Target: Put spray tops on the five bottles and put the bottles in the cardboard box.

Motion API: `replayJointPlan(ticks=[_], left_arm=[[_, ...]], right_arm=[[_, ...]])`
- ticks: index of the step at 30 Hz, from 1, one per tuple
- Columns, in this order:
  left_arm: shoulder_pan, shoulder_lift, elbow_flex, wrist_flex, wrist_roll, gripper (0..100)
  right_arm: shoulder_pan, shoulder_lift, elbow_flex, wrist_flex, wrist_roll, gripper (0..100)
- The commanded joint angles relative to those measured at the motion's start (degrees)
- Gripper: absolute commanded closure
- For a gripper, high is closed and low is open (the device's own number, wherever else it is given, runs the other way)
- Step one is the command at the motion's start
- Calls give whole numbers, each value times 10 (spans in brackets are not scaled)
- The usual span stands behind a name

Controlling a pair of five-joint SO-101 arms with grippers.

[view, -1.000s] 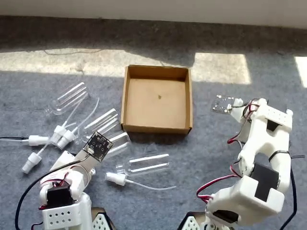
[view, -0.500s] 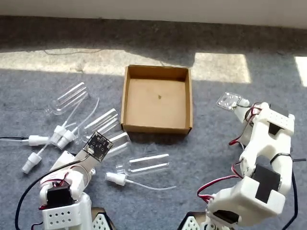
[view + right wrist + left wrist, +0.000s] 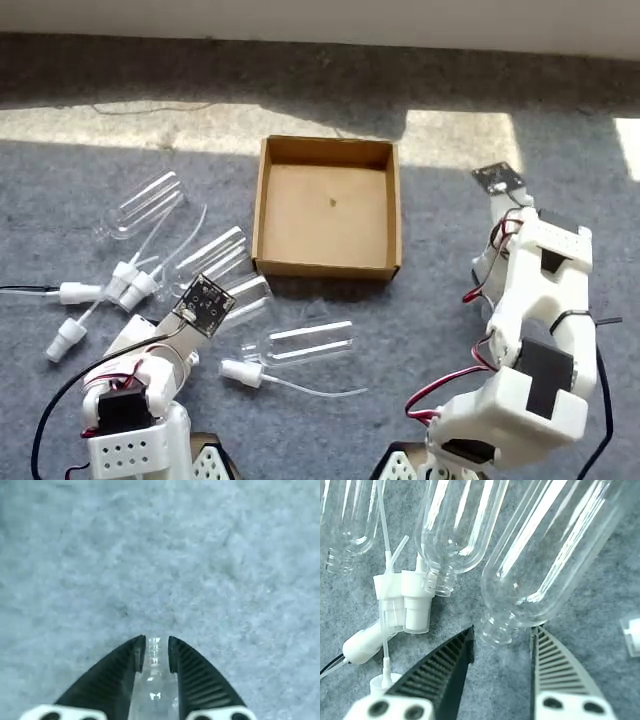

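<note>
My left gripper is open, its jaws on either side of the neck of a clear bottle lying on the grey carpet. A second bottle lies beside it with a white spray top at its mouth, and a third bottle lies farther off. My right gripper hangs over bare carpet, shut on a clear bottle that shows between its fingers. The cardboard box sits mid-table, open and with no bottles in it. My right arm's wrist is to the box's right.
Several bottles and spray tops with long tubes lie scattered left of the box, around my left arm. A black cable runs in from the left edge. Sunlit carpet lies beyond the box.
My right arm's wrist has swung away from me and a little to the right, farther up the carpet beside the box. The left arm and the loose bottles have not moved.
</note>
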Motion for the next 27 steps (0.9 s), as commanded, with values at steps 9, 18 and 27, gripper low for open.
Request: replayJointPlan(ticks=[9,18,27], left_arm=[[1,-2,11,32,-7,821],[1,-2,11,32,-7,821],[1,-2,11,32,-7,821]], right_arm=[[-24,-6,-110,-2,-161,954],[-24,-9,-145,33,-185,954],[-8,-90,-223,296,-15,827]])
